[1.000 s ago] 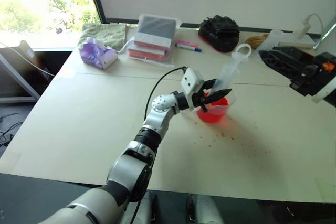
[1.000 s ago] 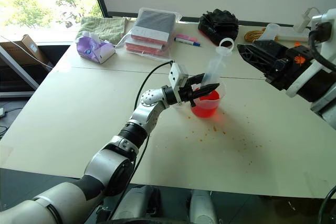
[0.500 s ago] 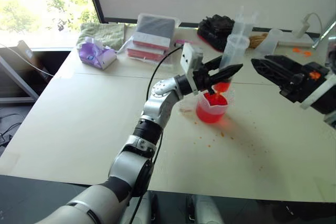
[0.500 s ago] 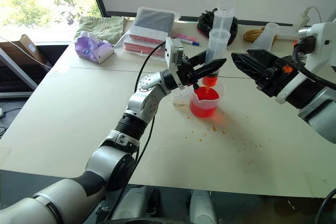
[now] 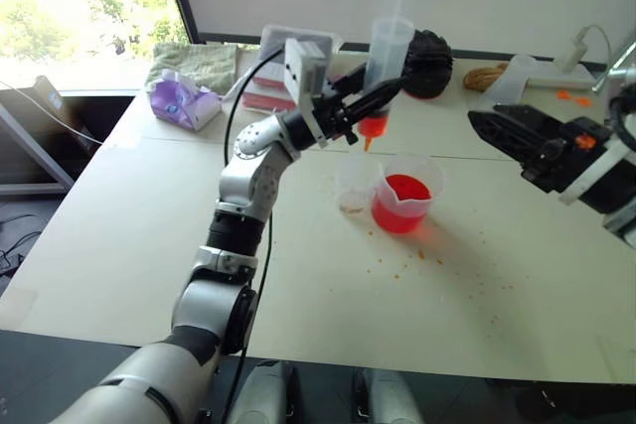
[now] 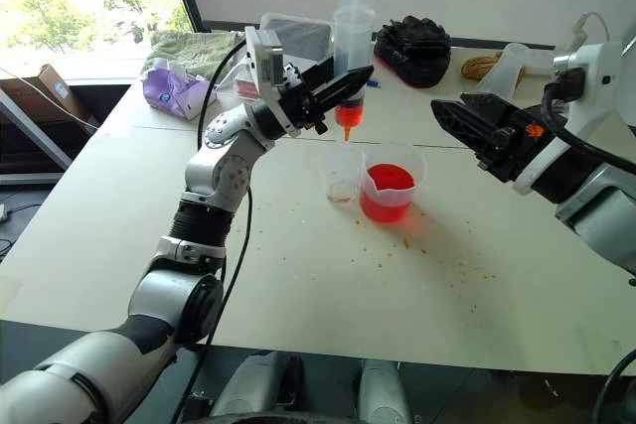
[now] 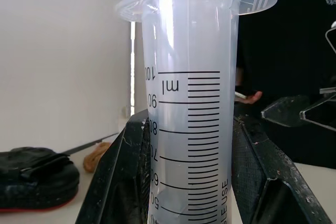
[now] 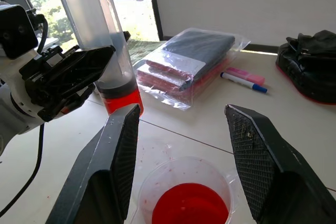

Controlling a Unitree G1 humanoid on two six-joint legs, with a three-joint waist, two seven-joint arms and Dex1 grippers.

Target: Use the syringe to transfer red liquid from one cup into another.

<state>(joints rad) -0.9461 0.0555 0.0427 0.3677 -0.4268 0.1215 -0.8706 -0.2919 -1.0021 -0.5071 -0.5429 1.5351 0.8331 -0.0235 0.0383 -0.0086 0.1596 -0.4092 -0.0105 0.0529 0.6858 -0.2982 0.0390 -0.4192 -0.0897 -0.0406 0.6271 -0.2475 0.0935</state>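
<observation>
Your left gripper [image 6: 343, 81] pinches syringe [image 6: 352, 42] upright above small cup [image 6: 341, 175]; right gripper [image 8: 181, 145] spread, empty; table [image 6: 298, 275] red-speckled.

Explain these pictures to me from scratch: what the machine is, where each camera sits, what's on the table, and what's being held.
This is a humanoid robot with two arms, each ending in a two-fingered black tool. Two pictures come from cameras in its head, looking down over the white table. The other two come from a camera on each wrist, looking along that tool's fingers.

The left tool is shut on the syringe, held upright above the table with red liquid in its lower end. Its tip hangs over the small cup, which stands beside the beaker of red liquid. The right tool is open and holds nothing.

Toward the back lie a bagged stack of books, a marker pen, a black bag, a green cloth and a purple tissue pack.
</observation>
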